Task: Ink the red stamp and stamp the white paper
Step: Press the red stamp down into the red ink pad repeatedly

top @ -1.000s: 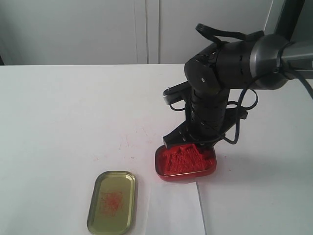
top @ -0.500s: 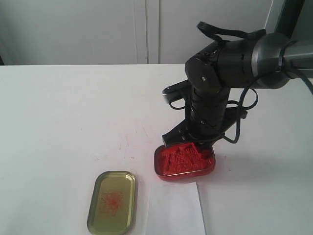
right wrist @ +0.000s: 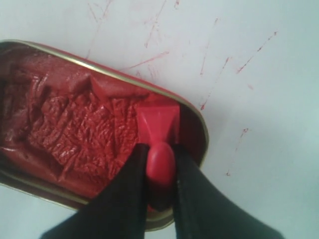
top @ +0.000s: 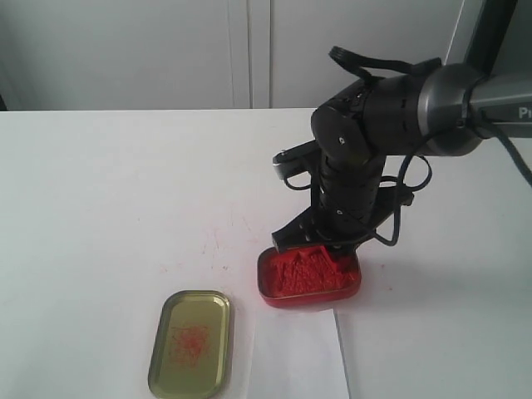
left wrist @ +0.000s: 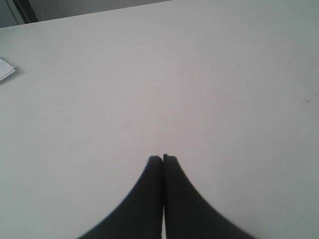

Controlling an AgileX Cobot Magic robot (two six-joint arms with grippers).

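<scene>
Two black fingers of the right gripper [right wrist: 160, 150] pinch the knob of the red stamp [right wrist: 158, 123], its square base pressed into creased red paste near the one o'clock rim of the ink tin [top: 303, 301]. Inking appears to be the step in hand; the next move calls for a straight lift and a short carry to the white paper [top: 299, 357], at six o'clock just beside the tin. The stamp is glossy, solid red, narrower at the handle. The left gripper [left wrist: 163, 160], pressed together, hangs over the white table [left wrist: 224, 74]
</scene>
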